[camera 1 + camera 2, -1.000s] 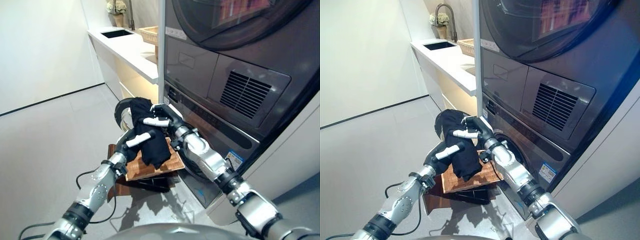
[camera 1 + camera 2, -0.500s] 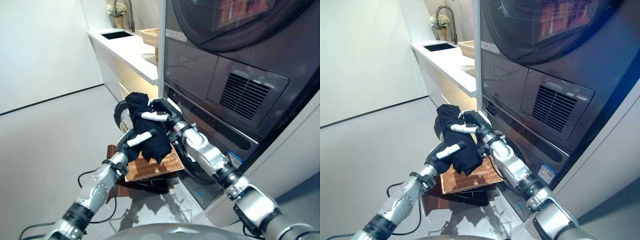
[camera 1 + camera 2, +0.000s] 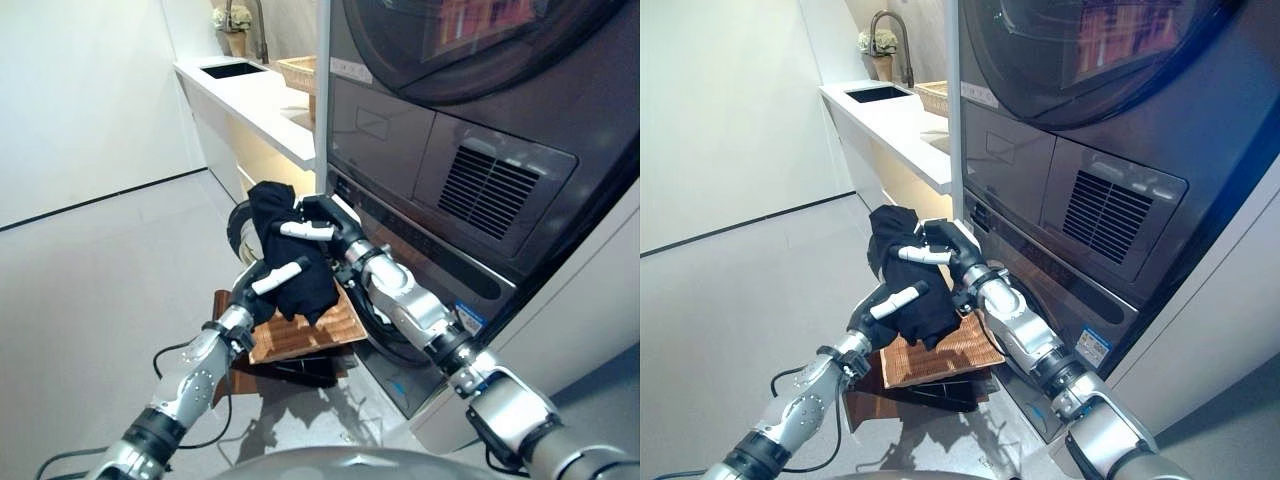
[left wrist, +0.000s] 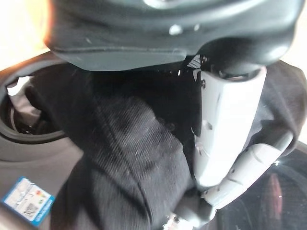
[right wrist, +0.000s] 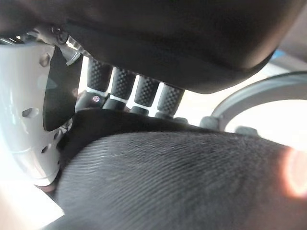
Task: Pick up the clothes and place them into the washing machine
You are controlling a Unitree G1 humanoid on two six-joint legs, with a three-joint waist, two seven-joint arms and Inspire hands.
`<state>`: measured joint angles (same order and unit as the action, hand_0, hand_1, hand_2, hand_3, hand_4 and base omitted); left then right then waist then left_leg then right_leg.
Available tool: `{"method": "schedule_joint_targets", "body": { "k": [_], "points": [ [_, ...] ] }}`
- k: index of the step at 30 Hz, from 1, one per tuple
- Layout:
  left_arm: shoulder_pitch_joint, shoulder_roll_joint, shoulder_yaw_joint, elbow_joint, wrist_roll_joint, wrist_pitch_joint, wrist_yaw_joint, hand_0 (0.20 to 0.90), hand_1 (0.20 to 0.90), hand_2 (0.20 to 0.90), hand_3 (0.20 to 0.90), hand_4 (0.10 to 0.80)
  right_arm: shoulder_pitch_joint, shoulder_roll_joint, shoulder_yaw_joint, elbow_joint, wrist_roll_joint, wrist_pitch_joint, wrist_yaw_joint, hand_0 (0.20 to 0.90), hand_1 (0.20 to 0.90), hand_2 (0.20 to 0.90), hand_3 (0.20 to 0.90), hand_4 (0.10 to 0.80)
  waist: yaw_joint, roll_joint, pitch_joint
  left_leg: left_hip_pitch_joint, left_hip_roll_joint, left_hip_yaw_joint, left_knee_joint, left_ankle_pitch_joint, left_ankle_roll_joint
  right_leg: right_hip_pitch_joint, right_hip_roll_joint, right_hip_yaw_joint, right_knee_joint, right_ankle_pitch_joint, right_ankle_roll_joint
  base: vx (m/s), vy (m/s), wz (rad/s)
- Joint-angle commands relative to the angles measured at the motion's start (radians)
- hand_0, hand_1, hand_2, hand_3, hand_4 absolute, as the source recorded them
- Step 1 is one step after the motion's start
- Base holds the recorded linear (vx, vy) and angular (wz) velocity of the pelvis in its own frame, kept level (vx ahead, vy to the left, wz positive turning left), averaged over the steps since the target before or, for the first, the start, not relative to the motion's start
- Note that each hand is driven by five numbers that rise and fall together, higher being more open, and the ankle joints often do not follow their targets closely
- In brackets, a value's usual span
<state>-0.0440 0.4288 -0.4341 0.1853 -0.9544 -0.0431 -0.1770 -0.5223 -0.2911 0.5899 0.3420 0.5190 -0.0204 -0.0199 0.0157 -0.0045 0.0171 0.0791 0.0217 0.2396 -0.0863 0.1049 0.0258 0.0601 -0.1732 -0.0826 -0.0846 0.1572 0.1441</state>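
Note:
A black garment point(image 3: 292, 262) hangs in the air between both hands, above the wicker basket point(image 3: 300, 335) and in front of the washing machine's round opening point(image 3: 378, 318). My left hand point(image 3: 262, 287) is curled on its lower part, white thumb across the cloth point(image 4: 129, 163). My right hand point(image 3: 322, 225) is curled on its top, fingers and thumb pinching the cloth point(image 5: 182, 182). The basket rests on a low dark brown box point(image 3: 285, 372).
The stacked washer and dryer point(image 3: 480, 190) stand at the right. A white counter point(image 3: 262, 105) with a sink, a tap, a flower pot and a wicker tray runs along the back. Open grey floor point(image 3: 90, 300) lies to the left.
Both hands have lifted the black garment a little higher and slightly back, away from the basket.

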Motion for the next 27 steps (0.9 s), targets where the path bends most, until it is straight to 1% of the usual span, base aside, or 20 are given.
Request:
{"method": "schedule_joint_targets", "body": {
  "k": [1, 19, 20, 27],
  "points": [
    [-0.056, -0.006, -0.041, -0.133, -0.001, -0.073, -0.071, 0.200, 0.200, 0.200, 0.200, 0.300, -0.242, 0.114, -0.034, 0.026, 0.032, -0.117, 0.010, 0.200, 0.200, 0.200, 0.200, 0.300, 0.011, -0.024, -0.085, -0.028, 0.074, -0.052, 0.034, -0.059, -0.104, -0.049, -0.028, 0.012, 0.035, -0.065, 0.026, 0.000, 0.000, 0.00],
    [-0.049, -0.023, -0.015, -0.126, 0.017, -0.082, -0.052, 0.200, 0.200, 0.200, 0.200, 0.300, -0.225, 0.101, -0.044, 0.015, 0.028, -0.115, 0.010, 0.200, 0.200, 0.200, 0.200, 0.300, 0.011, -0.024, -0.082, -0.032, 0.072, -0.054, 0.035, -0.061, -0.102, -0.053, -0.029, 0.014, 0.036, -0.065, 0.026, 0.000, 0.000, 0.00],
    [-0.046, -0.026, -0.009, -0.127, 0.020, -0.084, -0.049, 0.200, 0.200, 0.200, 0.200, 0.300, -0.224, 0.099, -0.048, 0.012, 0.025, -0.114, 0.007, 0.900, 0.900, 0.900, 0.900, 0.800, 0.011, -0.025, -0.081, -0.032, 0.072, -0.053, 0.036, -0.061, -0.101, -0.054, -0.029, 0.014, 0.037, -0.064, 0.026, 0.000, 0.000, 0.00],
    [-0.041, -0.028, 0.024, -0.126, 0.034, -0.099, -0.036, 0.200, 0.200, 0.200, 0.200, 0.300, -0.209, 0.090, -0.062, 0.026, 0.020, -0.112, -0.001, 0.900, 0.900, 0.900, 0.900, 0.800, 0.013, -0.025, -0.081, -0.033, 0.071, -0.053, 0.036, -0.061, -0.101, -0.054, -0.031, 0.016, 0.035, -0.061, 0.026, 0.000, 0.000, 0.00]
  ]
}}
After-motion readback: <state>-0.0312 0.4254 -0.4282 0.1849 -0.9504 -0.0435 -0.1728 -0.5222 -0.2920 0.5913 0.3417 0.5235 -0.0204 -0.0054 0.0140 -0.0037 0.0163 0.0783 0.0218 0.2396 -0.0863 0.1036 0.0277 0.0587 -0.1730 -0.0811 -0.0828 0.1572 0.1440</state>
